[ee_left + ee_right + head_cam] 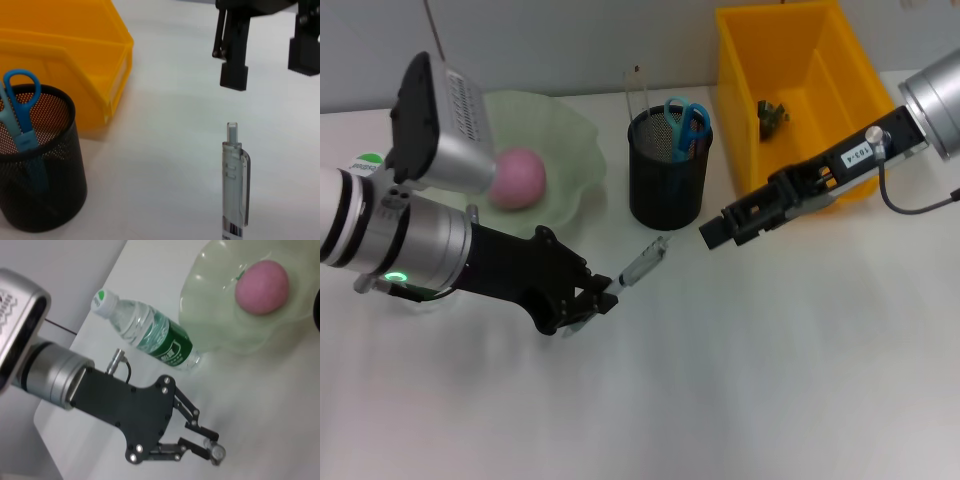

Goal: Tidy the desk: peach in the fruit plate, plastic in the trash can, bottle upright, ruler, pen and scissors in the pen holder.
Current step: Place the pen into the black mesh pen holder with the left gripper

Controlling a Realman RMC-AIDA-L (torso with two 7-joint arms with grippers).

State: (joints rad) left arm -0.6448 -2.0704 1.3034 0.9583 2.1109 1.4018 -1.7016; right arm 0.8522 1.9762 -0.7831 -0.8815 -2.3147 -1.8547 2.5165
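My left gripper [600,303] is shut on the lower end of a clear pen [645,262] and holds it tilted, left of the black mesh pen holder [668,190]. The pen [235,185] points toward my right gripper [270,70] [720,232], which is open and empty just past its tip, right of the holder. Blue scissors [685,125] and a thin ruler [636,90] stand in the holder. The pink peach [517,178] lies in the pale green fruit plate [570,135]. The bottle [150,335] is beside the plate, mostly hidden by my left arm in the head view.
The yellow bin [790,60] stands at the back right behind my right arm, with a dark crumpled piece [772,115] inside. The right wrist view shows my left gripper [215,452] over the white table [770,380].
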